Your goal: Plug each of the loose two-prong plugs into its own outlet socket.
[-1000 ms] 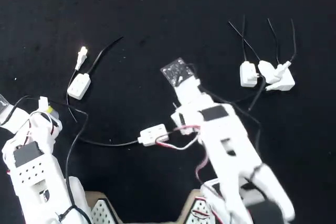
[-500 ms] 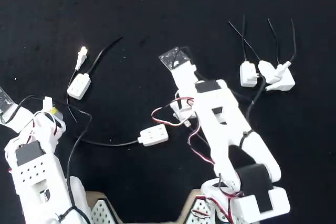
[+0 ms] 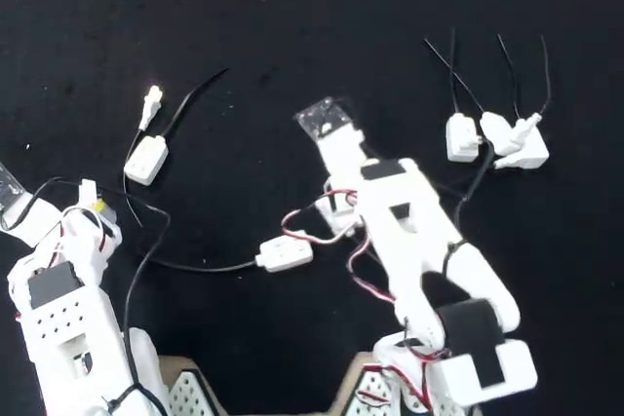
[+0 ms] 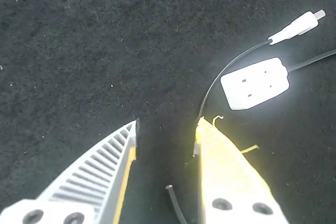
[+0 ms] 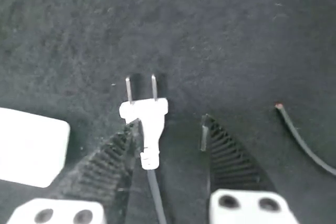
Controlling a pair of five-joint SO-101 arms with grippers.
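Two-prong plug (image 5: 143, 113), lengthwise along the wide right gripper (image 5: 169, 124), prongs outward (cord (image 5: 151, 183) between the jaws)

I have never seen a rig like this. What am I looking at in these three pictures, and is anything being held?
Two white robot arms, the left arm and the right arm, stand side by side at a black table. One picture comes from a fixed camera looking down over the table. The other two come from cameras on each arm's wrist, looking along its gripper. The left gripper is open above the table, near a white outlet block and a loose white plug on a black cord. The right gripper is open too. A white two-prong plug lies on the table between its fingers, close to one, not clamped. Nothing is held.
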